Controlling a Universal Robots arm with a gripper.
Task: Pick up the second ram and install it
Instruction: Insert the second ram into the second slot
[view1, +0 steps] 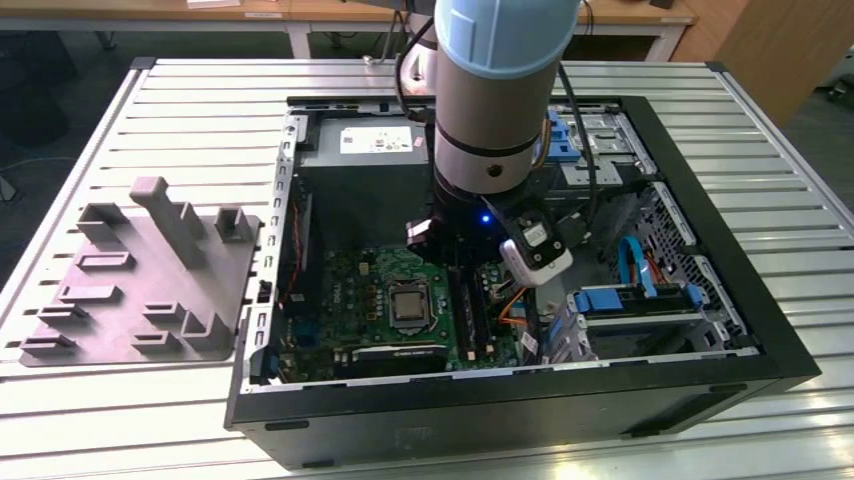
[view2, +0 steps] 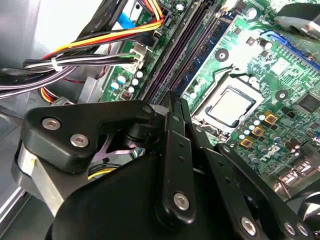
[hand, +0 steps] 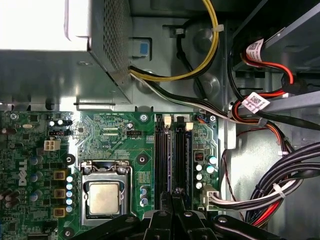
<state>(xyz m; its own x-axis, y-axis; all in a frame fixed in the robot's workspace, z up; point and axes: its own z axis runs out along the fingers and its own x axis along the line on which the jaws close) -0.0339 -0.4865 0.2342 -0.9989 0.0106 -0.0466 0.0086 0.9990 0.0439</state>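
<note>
Low-centre in the first wrist view, the black hand, pressed together, hangs over the long dark blue-black memory stick: likely light, stiff, fragile, best gripped by its top edge.

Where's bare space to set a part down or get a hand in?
Bare table: exterior view's right of the case, and beyond the grey tray on that view's left. Crowded inside the case: arm, cable bundles.
</note>
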